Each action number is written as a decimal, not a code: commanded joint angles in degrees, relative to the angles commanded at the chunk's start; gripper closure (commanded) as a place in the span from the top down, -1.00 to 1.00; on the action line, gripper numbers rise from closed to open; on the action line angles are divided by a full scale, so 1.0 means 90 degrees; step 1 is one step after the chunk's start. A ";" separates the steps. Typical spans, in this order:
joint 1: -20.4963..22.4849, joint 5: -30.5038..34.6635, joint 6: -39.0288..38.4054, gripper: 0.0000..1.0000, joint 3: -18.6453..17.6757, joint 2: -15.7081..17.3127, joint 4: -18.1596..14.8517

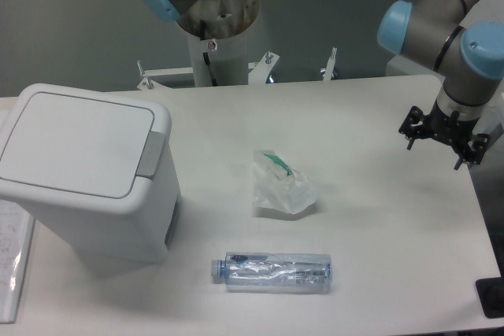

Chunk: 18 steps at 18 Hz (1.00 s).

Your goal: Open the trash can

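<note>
camera: white boxy trash can, lidded

A clear plastic bottle lies on its side on the white counter, its cap pointing left. Just behind the bottle, a little way toward the far edge, sits a crumpled clear bag with a green strip showing at its top. Well to the left of the bottle, at the counter's left edge, lies a flat white sheet with faint marks on it, too small to read.
</note>
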 joint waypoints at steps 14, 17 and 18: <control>-0.0243 -0.1374 -0.1511 1.00 -0.0303 0.0361 0.0010; -0.0429 -0.1552 -0.2283 1.00 -0.0332 0.0498 0.0000; -0.0536 -0.1572 -0.2449 1.00 -0.0332 0.0517 -0.0010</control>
